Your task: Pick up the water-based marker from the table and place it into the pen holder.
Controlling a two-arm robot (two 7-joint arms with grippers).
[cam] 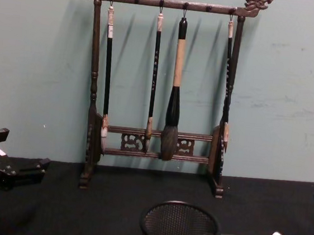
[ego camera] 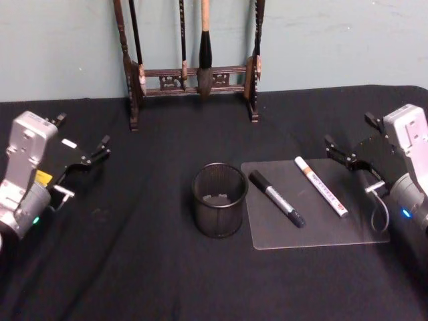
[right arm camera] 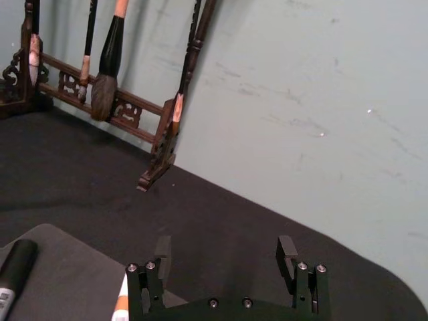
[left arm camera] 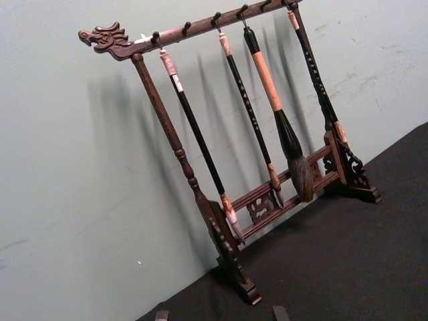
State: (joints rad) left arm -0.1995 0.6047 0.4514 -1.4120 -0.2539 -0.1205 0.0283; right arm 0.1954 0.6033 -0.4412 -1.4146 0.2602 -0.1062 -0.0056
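**While both claws hang wide, the markers wait on the mat**

Since nothing's been gripped yet, this is the approach step, task at zero. The left gripper (ego camera: 83,130) hovers near the left edge of the table (ego camera: 134,267), claw spread wide, empty. The right gripper (ego camera: 348,130) hovers near the right edge, claw just as wide and empty, by the far right corner of the clear mat (ego camera: 314,227).

On that mat are two pens, lying diagonal, roughly parallel, apart. The black marker (ego camera: 276,198) is along the mat's left side and the white marker (ego camera: 321,186) w/ an orange band is further right. Labels are too small to read, so which one's water-based can't be told from here. The pen holder (ego camera: 217,217) stands upright mid-table, just off the mat's left edge. The brush rack (ego camera: 134,100) is at the far edge, well clear.

The right arm's the obvious pick, being closest. To do it well:
- Turn the wrist so the jaws sit across the barrel, not along it.
- Drop straight down at mid-barrel and don't nudge the neighbour pen.
- Close firmly, since a round barrel on a slick mat will prob. roll.
- Lift high before crossing, then tip the pen vertical over the rim.
- The mesh cup looks light, so a rim knock could topple it.
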